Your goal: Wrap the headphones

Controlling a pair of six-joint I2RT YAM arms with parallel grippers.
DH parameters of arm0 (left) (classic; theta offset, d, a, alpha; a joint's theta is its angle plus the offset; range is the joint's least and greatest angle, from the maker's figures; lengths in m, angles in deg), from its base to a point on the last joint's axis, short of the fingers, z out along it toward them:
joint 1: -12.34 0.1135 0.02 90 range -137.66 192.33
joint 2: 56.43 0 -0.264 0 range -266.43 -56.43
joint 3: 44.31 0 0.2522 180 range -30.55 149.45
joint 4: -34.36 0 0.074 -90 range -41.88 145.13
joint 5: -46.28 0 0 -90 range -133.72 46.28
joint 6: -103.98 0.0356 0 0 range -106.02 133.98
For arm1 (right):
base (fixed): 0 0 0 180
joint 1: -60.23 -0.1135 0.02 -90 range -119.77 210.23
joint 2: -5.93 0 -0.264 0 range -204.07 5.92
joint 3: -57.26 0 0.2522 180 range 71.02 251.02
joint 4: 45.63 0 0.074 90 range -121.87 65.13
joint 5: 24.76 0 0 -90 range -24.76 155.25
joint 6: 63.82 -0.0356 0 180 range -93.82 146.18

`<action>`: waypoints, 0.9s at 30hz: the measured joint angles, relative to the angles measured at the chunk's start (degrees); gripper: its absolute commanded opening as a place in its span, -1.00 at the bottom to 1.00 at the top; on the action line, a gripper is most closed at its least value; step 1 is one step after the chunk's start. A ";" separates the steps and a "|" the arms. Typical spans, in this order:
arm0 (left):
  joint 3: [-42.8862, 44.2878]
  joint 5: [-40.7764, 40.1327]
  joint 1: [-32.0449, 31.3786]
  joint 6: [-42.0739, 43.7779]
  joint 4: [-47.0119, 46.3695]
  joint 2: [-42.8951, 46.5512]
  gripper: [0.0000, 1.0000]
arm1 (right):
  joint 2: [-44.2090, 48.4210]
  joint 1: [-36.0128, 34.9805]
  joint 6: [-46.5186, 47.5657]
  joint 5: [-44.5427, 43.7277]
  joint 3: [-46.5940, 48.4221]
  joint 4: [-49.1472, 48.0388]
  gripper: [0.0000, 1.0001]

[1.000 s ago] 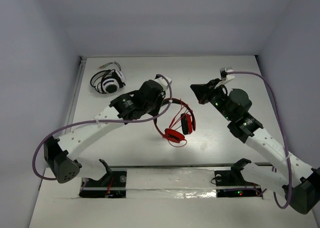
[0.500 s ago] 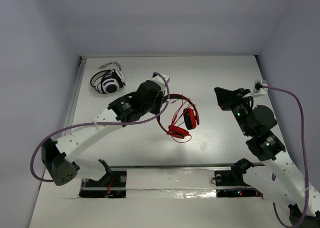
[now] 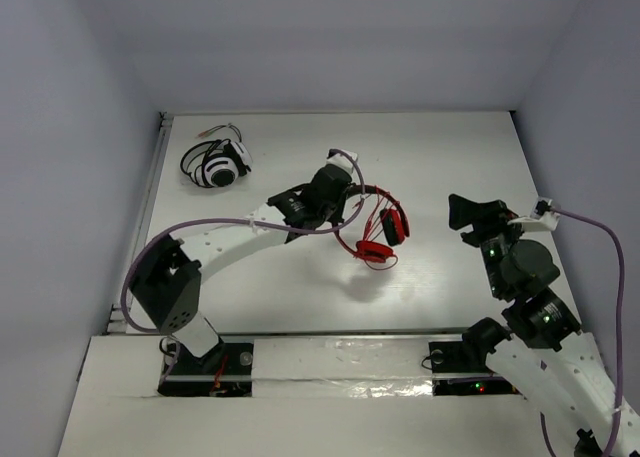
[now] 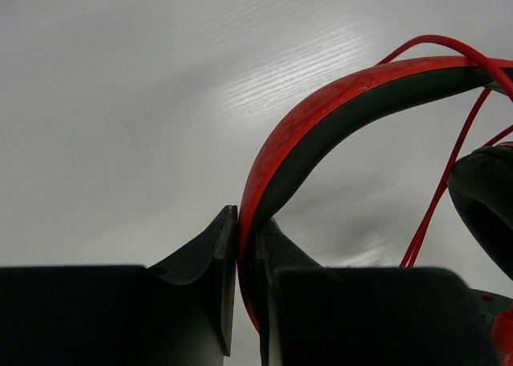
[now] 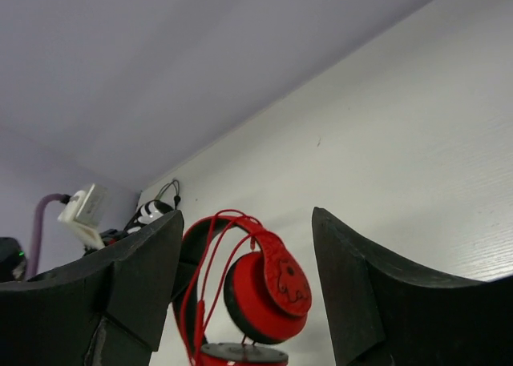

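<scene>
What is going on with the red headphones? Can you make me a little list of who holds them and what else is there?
Left gripper: shut on the red headphones, pinching the headband
Right gripper: open, holding nothing, apart from them
Cable: dangling loose, not wrapped yet
Also on table: white and black headphones, far left corner

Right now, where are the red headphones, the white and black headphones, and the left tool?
red headphones (image 3: 374, 252), top external view, on the lower red ear cup.
white and black headphones (image 3: 220, 173), top external view, on one ear cup.
left tool (image 4: 246, 226), left wrist view, midway between its fingertips, at the headband.
</scene>
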 measured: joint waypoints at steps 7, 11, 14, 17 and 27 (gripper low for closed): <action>0.39 1.07 3.76 -0.79 -9.31 -8.04 -1.00 | -1.25 0.00 -1.49 -0.09 -1.36 -0.02 0.45; 0.39 0.83 5.81 -0.81 -13.97 -11.39 -1.00 | -1.25 0.00 -2.21 0.26 -3.39 -0.09 0.49; 0.39 0.79 7.30 -0.92 -17.09 -13.14 -0.96 | -1.29 0.00 -2.54 0.57 -4.02 -0.33 0.52; 0.37 0.79 8.74 -1.11 -20.04 -14.60 -0.76 | -1.33 -0.02 -2.56 0.61 -4.02 -0.55 0.54; -2.93 0.50 11.52 -3.91 -26.93 -16.04 -0.29 | 0.11 0.00 -2.51 0.31 -4.09 -0.48 0.61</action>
